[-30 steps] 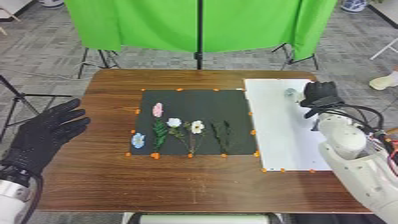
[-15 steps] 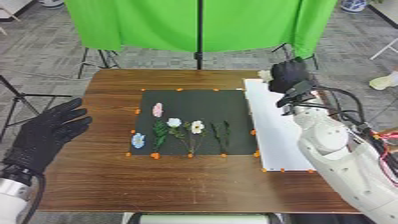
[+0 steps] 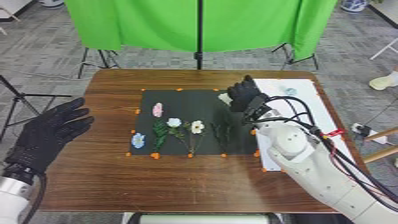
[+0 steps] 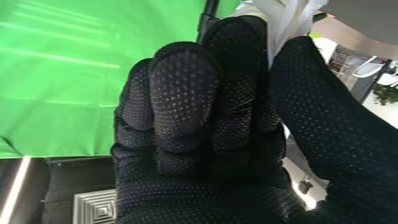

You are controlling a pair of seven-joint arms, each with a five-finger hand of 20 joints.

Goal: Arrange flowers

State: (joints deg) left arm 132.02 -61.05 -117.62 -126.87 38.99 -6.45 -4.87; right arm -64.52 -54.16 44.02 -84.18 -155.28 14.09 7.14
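"Brown wood is spreading under everything, and an oblong black sheet [image 3: 191, 102] is lying on that table [image 3: 178, 185]. Where is the flower sitting?"

"Just over the sheet's far right part. That white, soft-petalled flower [image 3: 225, 98] is poking out on the left side of the black-gloved right hand [image 3: 244, 94]."

"And how is the hand holding it?"

"Narrowly: thumb and fingers are pinching it near their tips, with pale petals [image 4: 282, 22] fanning beyond them. I'm not managing to tell which way any stem is pointing."

"What is the next move turning on?"

"Probably the two dark green, leafy stems [image 3: 225, 135]. They are running lengthwise from near to far, bare of blooms, and the flower is hanging beyond their far ends. So I'm judging that the hand is needing to come nearer the robot and down, lining the bloom up with their tops."

"Could the other arm be helping?"

"Hardly. The black-gloved left hand [image 3: 44, 135] is waiting well apart, left of the sheet, its fingers extending loosely. The right is clearly being the nearer one."
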